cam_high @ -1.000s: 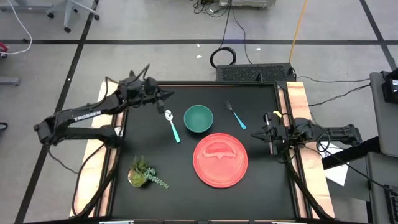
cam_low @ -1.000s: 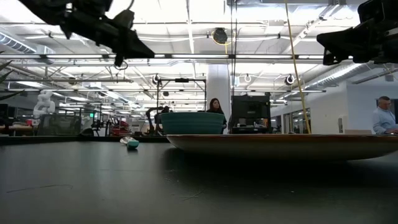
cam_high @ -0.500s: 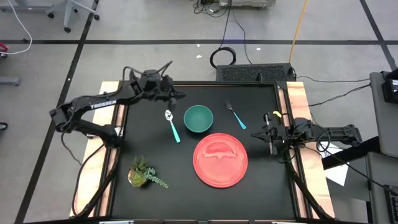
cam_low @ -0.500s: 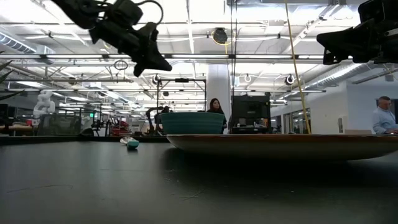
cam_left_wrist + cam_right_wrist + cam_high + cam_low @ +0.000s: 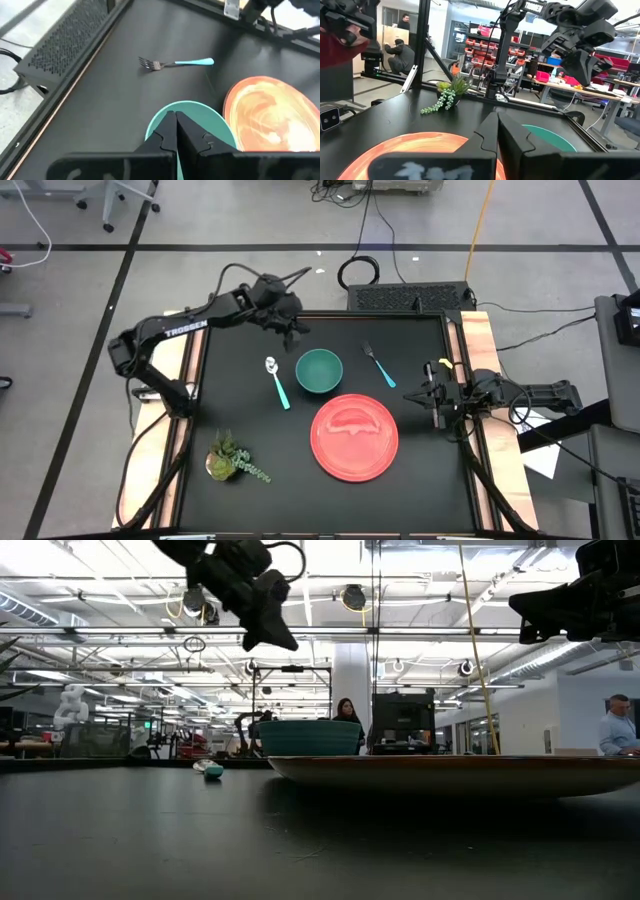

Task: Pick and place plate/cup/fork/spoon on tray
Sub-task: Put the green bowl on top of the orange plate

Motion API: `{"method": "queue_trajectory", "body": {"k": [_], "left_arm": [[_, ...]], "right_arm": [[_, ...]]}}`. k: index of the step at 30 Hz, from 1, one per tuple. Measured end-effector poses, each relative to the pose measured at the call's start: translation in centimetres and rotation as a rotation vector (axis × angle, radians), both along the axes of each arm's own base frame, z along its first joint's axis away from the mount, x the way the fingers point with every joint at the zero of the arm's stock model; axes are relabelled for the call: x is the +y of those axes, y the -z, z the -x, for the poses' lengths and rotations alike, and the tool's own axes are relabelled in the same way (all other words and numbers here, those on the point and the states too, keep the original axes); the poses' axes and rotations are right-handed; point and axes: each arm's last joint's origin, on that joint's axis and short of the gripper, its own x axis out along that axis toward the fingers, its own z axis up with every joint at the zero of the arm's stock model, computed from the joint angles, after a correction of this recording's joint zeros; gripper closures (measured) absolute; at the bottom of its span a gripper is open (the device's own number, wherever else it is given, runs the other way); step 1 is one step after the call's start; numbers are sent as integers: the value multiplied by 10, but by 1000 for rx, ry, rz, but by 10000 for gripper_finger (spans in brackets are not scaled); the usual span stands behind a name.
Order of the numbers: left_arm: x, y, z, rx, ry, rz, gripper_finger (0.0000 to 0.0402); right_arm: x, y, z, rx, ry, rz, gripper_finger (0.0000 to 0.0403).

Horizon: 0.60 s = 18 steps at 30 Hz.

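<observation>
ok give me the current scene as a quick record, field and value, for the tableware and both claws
tray: large round coral-red dish, nothing on it
cup: dark teal-green bowl-like cup, on the table beside the dish
spoon: silver-headed, teal-handled spoon, on the table at the cup's left-arm side
fork: silver-tined, light-blue-handled fork, on the table at the cup's right-arm side
left claw: shut, raised near the cup
right claw: shut, waiting at the table's edge
extra: small potted plant

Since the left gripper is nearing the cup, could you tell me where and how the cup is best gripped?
Probably at the rim, from straight above. The cup stands upright and open-topped, with a thin rim and plain wall, no handle. One finger could go inside and one outside. The rim side away from the tray and spoon looks clearest. The left gripper hangs shut above the table; it would need to open first.
</observation>
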Motion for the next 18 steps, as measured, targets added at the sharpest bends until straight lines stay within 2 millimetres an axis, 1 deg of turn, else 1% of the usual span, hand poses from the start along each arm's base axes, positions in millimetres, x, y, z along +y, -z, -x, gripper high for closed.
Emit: {"method": "queue_trajectory", "body": {"k": [4, 7, 12, 18], "left_arm": [[3, -3, -18, 50, 33, 12, 401], [6, 0, -31, 119, 55, 41, 401], [12, 13, -47, 244, 71, 89, 401], [13, 31, -63, 356, 70, 101, 401]], "right_arm": [[0, 0, 0, 0, 0, 0, 403], [0, 1, 0, 8, 0, 0, 403], [0, 2, -1, 19, 0, 0, 403], [0, 3, -1, 31, 0, 0, 403]]}}
